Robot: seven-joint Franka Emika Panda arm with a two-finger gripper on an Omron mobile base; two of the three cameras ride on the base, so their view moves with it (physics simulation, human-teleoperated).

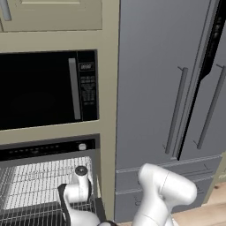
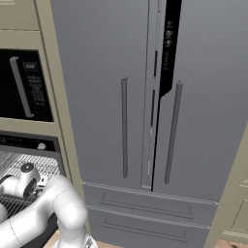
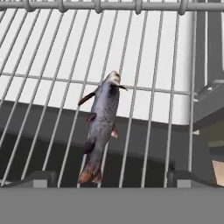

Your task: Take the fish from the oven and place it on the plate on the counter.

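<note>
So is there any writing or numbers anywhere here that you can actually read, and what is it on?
None can be read.
Microwave control panel: pale rows of buttons and a small display, too blurred to read.
Oven control strip: faint marks beside the round knob, too small to read.
Fridge dispenser strip: tiny light marks, unreadable.
Fish and wire rack: no text.
</note>
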